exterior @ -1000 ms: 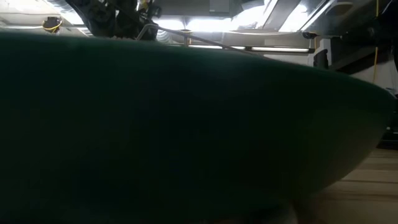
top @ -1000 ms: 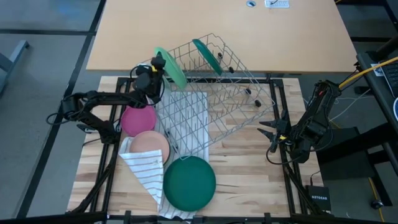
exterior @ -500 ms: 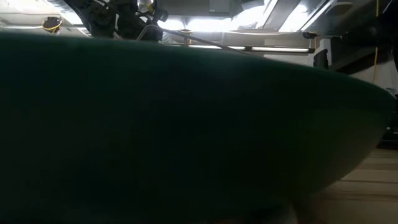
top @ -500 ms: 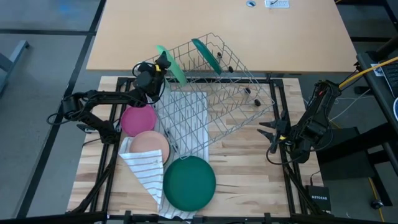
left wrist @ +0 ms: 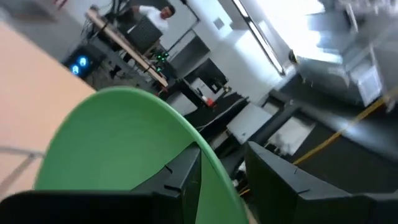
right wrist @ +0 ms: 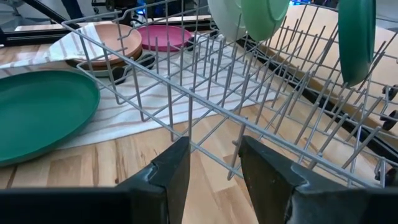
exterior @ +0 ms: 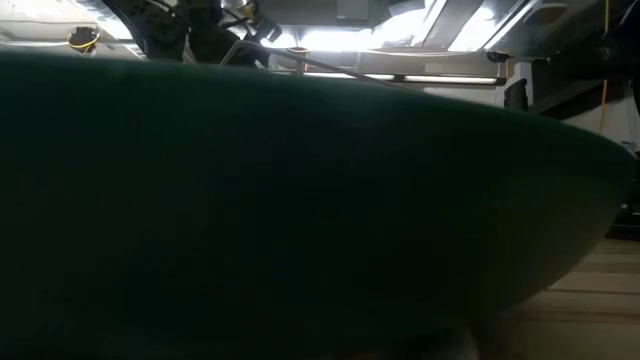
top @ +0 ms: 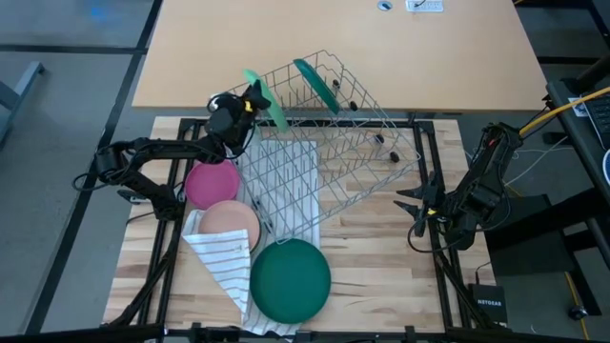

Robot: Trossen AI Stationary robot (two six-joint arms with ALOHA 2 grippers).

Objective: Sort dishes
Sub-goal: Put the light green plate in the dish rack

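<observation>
My left gripper (top: 245, 103) is shut on a light green plate (top: 265, 97), at the wire rack's (top: 329, 143) far left corner. A dark green plate (top: 317, 86) stands on edge between the rack's far wires. On the table left of the rack lie a magenta plate (top: 212, 183), a peach-pink plate (top: 229, 221) and a big dark green plate (top: 291, 278). The big plate fills the low view (exterior: 300, 200). My right gripper (top: 412, 205) waits open at the table's right side, its fingers (right wrist: 174, 171) facing the rack. My left gripper pinches the light green plate's rim (left wrist: 214, 171) between its two fingers, one finger (left wrist: 183, 180) on each face. The fingers come about level from the table's left side. The plate stands steeply on edge over the rack's corner; whether its lower edge touches the wires I cannot tell.
A white striped cloth (top: 224, 262) lies under the rack and the plates at the near left. The rack sits tilted across the table's middle. Bare wood (top: 381, 276) shows at the near right. A light brown tabletop (top: 334, 38) lies beyond the far edge.
My left gripper has rolled in place, shut on the light green plate. The plate has turned from showing its broad face to the high view toward standing more on edge. My right arm has kept still.
</observation>
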